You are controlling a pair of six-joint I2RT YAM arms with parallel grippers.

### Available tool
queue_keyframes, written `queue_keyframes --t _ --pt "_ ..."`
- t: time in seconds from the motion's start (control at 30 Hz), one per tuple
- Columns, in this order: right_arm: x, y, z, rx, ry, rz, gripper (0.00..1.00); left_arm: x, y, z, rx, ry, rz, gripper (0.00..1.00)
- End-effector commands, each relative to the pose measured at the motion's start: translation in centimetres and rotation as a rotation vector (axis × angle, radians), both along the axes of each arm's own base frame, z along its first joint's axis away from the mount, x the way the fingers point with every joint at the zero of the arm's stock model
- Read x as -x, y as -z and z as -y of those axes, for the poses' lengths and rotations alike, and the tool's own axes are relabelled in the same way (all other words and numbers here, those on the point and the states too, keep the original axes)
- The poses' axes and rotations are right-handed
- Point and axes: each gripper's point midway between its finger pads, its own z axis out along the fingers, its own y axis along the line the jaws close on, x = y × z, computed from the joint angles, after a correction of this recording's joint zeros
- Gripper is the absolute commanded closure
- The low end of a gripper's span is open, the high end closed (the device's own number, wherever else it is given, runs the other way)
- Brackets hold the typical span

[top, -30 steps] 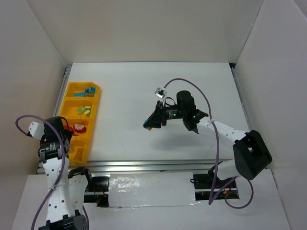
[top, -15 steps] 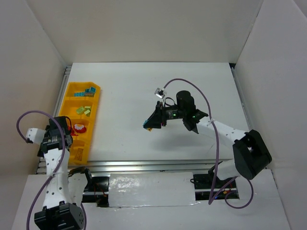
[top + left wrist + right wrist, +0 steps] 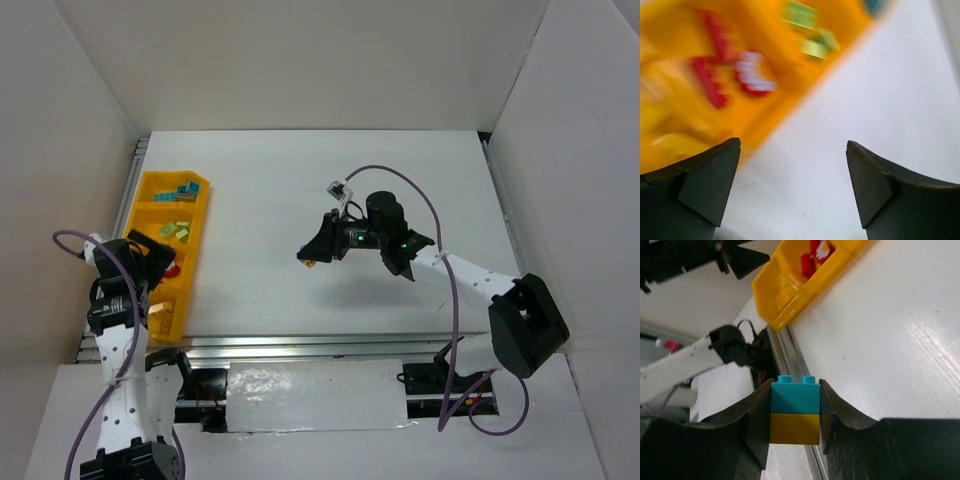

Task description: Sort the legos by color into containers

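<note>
The right gripper (image 3: 314, 252) hangs above the middle of the desk (image 3: 420, 170), well apart from the yellow-orange tray (image 3: 198, 235) at the desk's left edge. Its jaws are drawn in narrow on a two-brick clump (image 3: 795, 413), a teal brick (image 3: 795, 397) stacked on a yellow brick (image 3: 795, 429). The black fingers (image 3: 756, 425) press the clump's two opposite sides, and the teal studs point away from the wrist camera.

The left gripper (image 3: 792, 187) stands wide open and holds nothing. Between its fingers the wrist view shows bare desk, with the tray's long wall just beyond, up and to the left, blurred. From above, this gripper sits over the near half of the tray, close to the red bricks (image 3: 172, 268).

The tray's compartments hold teal bricks (image 3: 185, 187) at the far end, pale green bricks (image 3: 176, 230) next, the red ones third, and yellow pieces (image 3: 160, 315) in the nearest.
</note>
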Motion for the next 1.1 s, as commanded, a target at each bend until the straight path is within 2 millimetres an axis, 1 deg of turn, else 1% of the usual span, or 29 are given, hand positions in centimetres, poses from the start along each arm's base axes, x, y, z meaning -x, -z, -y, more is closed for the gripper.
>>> queue_keyframes --t 0.0,0.03,0.07,0.1,0.13,0.17,0.2,0.23,0.3,0.33,0.4,0.43,0.5,0.53,0.57,0.6,0.63,0.67,0.7,0.73,0.77,0.8,0.87,0.93,0.97,1.0,1.03,1.07 --pt "-1.9 -4.0 1.2 -0.070 0.233 -0.011 1.00 -5.4 -7.3 9.1 0.025 0.657 0.429 0.00" --pt "-1.8 -4.0 1.6 -0.080 0.261 -0.018 1.00 -4.8 -8.1 12.1 0.103 0.813 0.494 0.01" --pt "-2.0 -4.5 2.0 -0.104 0.303 -0.026 1.00 -4.7 -8.9 14.1 0.129 0.911 0.532 0.01" --pt "-1.4 -5.7 2.3 -0.140 0.302 -0.005 1.00 -4.7 -10.3 15.5 0.123 0.987 0.583 0.01" --pt "-1.1 -6.0 2.5 -0.153 0.302 -0.001 1.00 -4.5 -12.0 16.9 0.100 1.072 0.634 0.00" --pt "-0.8 -6.4 2.6 -0.161 0.293 -0.002 1.00 -3.4 -12.5 20.1 0.130 1.221 0.647 0.01" --pt "-0.3 -7.1 2.7 -0.173 0.280 0.009 1.00 -2.8 -13.3 21.5 0.116 1.300 0.674 0.02" --pt "0.1 -7.6 2.7 -0.177 0.259 0.014 1.00 -1.2 -14.0 24.2 0.106 1.441 0.707 0.02" --pt "0.8 -8.5 3.0 -0.184 0.246 0.022 1.00 0.2 -14.6 26.1 0.074 1.543 0.761 0.01" --pt "0.9 -8.6 3.2 -0.171 0.248 0.010 1.00 1.5 -15.0 27.3 0.044 1.604 0.803 0.01" --pt "1.0 -9.4 3.6 -0.170 0.275 0.002 1.00 1.5 -14.9 27.5 0.016 1.582 0.836 0.01" --pt "1.2 -9.4 3.8 -0.162 0.282 -0.017 1.00 1.8 -15.2 27.4 0.001 1.578 0.860 0.00" --pt "1.3 -9.5 4.0 -0.164 0.303 -0.061 1.00 1.2 -14.9 27.0 -0.030 1.524 0.869 0.00" --pt "1.5 -9.5 4.1 -0.157 0.314 -0.110 1.00 1.1 -15.5 26.8 -0.061 1.509 0.906 0.00" --pt "1.5 -9.4 4.1 -0.156 0.326 -0.137 1.00 1.0 -15.6 26.6 -0.074 1.493 0.920 0.01" --pt "1.5 -9.0 4.2 -0.155 0.335 -0.168 1.00 0.5 -15.2 26.3 -0.089 1.458 0.924 0.00" --pt "1.6 -9.0 4.1 -0.171 0.343 -0.208 1.00 0.4 -16.0 26.2 -0.115 1.442 0.971 0.00" --pt "1.6 -8.9 4.2 -0.176 0.352 -0.229 1.00 0.3 -16.0 26.2 -0.122 1.437 0.995 0.01" --pt "1.6 -8.7 4.1 -0.180 0.361 -0.248 1.00 0.3 -15.4 26.4 -0.112 1.441 1.004 0.01" --pt "1.5 -8.4 4.1 -0.191 0.375 -0.281 1.00 0.3 -15.4 26.6 -0.110 1.455 1.027 0.01" --pt "1.5 -8.3 4.0 -0.197 0.378 -0.296 1.00 0.6 -16.6 26.7 -0.143 1.453 1.108 0.01" --pt "1.4 -7.9 4.0 -0.199 0.386 -0.313 1.00 0.5 -16.1 26.8 -0.157 1.452 1.122 0.00" --pt "1.4 -8.4 3.9 -0.226 0.399 -0.327 1.00 0.7 -16.5 27.9 -0.207 1.474 1.168 0.00" --pt "1.6 -8.8 3.9 -0.247 0.400 -0.344 1.00 0.7 -15.9 29.7 -0.296 1.513 1.176 0.01" --pt "2.1 -9.2 3.6 -0.260 0.386 -0.338 1.00 0.9 -15.1 30.5 -0.326 1.545 1.148 0.01" --pt "2.2 -9.5 3.6 -0.266 0.383 -0.336 1.00 0.8 -15.2 31.2 -0.420 1.567 1.162 0.01" --pt "2.3 -9.8 3.5 -0.264 0.383 -0.332 1.00 1.3 -14.7 32.7 -0.429 1.596 1.149 0.01" --pt "2.4 -9.8 3.4 -0.258 0.380 -0.330 1.00 1.5 -14.5 33.2 -0.453 1.610 1.145 0.00"
